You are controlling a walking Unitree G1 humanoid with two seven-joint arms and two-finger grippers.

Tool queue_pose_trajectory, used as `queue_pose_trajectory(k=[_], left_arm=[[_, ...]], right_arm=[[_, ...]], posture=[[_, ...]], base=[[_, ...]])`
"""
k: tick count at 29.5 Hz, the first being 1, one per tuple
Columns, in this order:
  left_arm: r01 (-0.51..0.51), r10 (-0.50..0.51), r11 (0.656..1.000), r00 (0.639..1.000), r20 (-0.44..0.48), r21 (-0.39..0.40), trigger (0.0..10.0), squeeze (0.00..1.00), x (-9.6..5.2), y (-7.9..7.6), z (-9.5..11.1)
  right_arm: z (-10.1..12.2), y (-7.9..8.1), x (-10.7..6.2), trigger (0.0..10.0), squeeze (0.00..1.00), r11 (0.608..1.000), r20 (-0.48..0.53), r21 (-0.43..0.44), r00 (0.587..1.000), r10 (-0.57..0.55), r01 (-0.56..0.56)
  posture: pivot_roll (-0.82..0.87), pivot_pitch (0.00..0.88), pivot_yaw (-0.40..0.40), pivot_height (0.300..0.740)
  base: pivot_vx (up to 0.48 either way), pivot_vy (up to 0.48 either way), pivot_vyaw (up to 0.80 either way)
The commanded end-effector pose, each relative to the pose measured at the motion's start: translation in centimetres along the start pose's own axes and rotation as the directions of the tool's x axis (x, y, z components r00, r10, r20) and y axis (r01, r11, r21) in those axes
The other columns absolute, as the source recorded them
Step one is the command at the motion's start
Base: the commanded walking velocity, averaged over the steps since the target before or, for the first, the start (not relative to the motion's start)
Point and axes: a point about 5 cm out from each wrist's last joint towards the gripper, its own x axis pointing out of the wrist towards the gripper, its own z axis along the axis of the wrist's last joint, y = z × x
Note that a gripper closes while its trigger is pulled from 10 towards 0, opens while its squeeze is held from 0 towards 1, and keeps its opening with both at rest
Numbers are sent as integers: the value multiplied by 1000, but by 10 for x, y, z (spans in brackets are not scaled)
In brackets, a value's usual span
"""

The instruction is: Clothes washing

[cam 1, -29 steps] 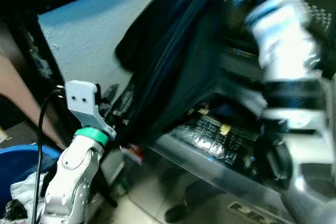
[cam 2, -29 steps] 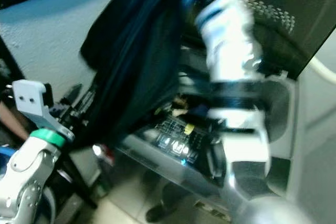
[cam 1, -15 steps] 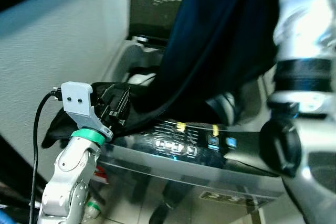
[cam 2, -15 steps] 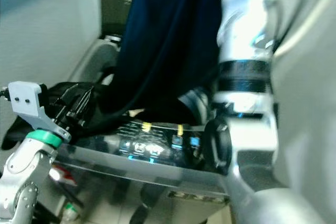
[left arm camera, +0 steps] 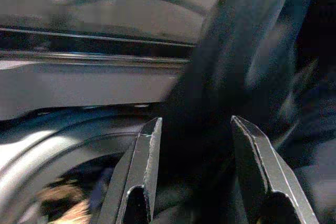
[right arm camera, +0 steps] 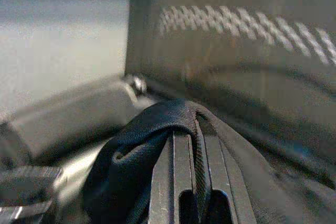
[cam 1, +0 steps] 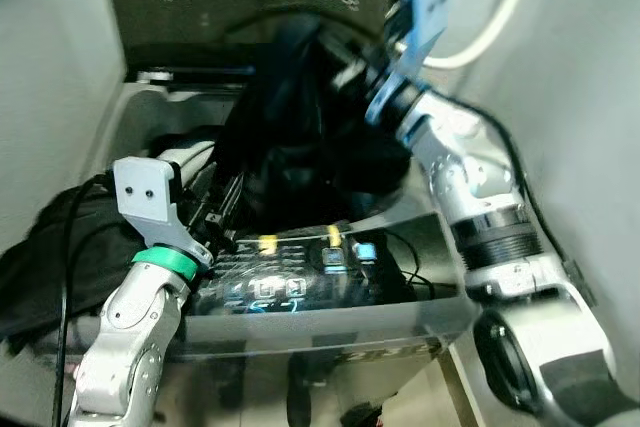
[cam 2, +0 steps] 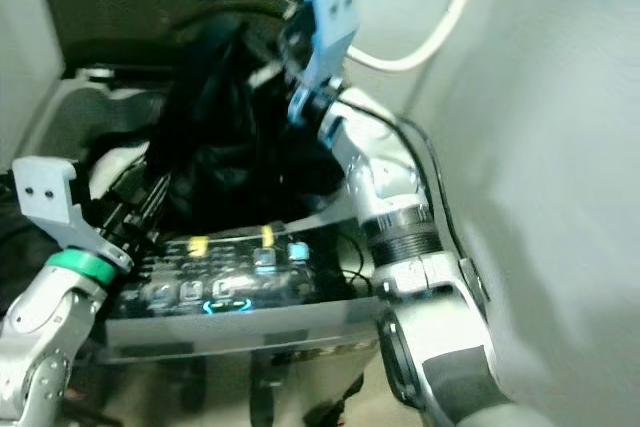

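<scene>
Holding the dark garment (cam 1: 285, 137) pinched in its closed fingers, the right gripper (right arm camera: 185, 145) dangles it over the open washing machine (cam 1: 330, 322) tub, probably to drop in, while the left gripper (left arm camera: 194, 166) waits spread open beside it.

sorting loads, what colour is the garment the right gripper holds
Very dark navy garment, nearly black; clearest in the left eye view, held by right gripper.

You've got a grey top-loading washing machine (cam 1: 330, 322), lid up; dark navy garment (cam 1: 290, 137) draped into its opening.
</scene>
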Motion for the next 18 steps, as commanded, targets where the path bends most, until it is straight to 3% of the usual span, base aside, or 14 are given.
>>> queue_pose_trajectory(k=[1,3,9,11,15,18], left_arm=[[8,-8,1000,1000,-17,4,10000,0,-1,-1,-2],[6,-6,1000,1000,-17,6,10000,0,-1,0,-1],[0,0,1000,1000,-11,9,10000,0,1,0,1],[2,-1,1000,1000,-26,24,10000,0,-1,0,2],[7,-6,999,999,-34,37,10000,0,-2,1,3],[9,-6,997,999,-47,71,10000,0,-4,6,7]], right_arm=[[9,9,3,10000,0,998,16,-27,998,61,-61],[5,14,1,10000,0,996,0,-1,996,90,-90],[-16,29,-4,10000,0,982,-108,29,977,186,-184],[-34,39,-9,10000,0,964,-183,110,948,260,-243],[-38,41,-9,10000,0,957,-198,132,939,279,-257],[-34,45,2,10000,0,949,-208,114,927,313,-295]], posture=[[137,7,-17,740],[137,7,-17,740],[137,9,-17,740],[139,12,-19,740],[140,14,-19,740],[138,16,-19,740]], base=[[0,0,-800],[0,0,-800],[0,0,0],[0,0,0],[0,0,0],[0,0,0]])
